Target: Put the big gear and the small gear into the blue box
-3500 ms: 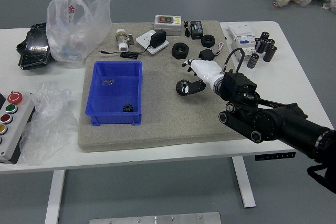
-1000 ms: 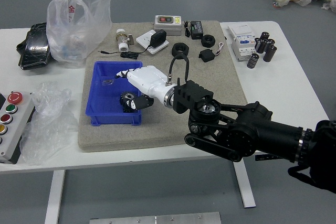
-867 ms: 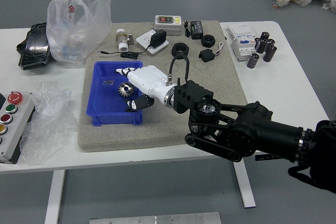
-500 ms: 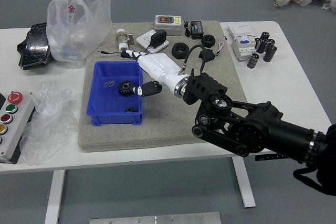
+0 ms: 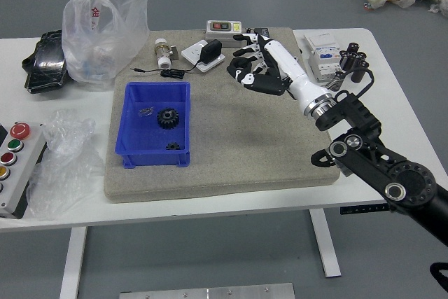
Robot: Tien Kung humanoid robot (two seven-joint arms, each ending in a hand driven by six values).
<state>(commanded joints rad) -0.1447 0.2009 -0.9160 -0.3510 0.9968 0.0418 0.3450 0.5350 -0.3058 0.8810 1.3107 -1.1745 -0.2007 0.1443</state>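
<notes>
Reaching in from the right over the tabletop (image 5: 280,205), the robot hand (image 5: 245,61) hangs above the far part of a grey mat (image 5: 238,152), its fingers spread apart with nothing seen between them. A black ring (image 5: 240,69) shows partly from behind the fingers; whether they touch it cannot be told. Just beyond the robot hand stand a pale device with a small display (image 5: 224,31) and a black adapter (image 5: 263,31), the adapter mostly hidden. To the robot hand's left, a white square plate (image 5: 194,54) lies with a black cabled piece (image 5: 211,51) at its edge, and past that a pale fitting with a metal part (image 5: 163,54). Left of the robot hand and nearer the robot sits the blue box (image 5: 126,142); both gears lie in it, the big gear (image 5: 168,118) farther from the robot, the small gear (image 5: 173,146) near the box's close right corner. A small metal piece (image 5: 145,111) lies left of the big gear. Farther left are a clear bag (image 5: 105,40), a black packet (image 5: 47,64), crumpled clear plastic (image 5: 63,166) and a panel of coloured buttons (image 5: 21,173). To the robot hand's right stand a white box (image 5: 324,57) and several black cylinders (image 5: 353,57).
</notes>
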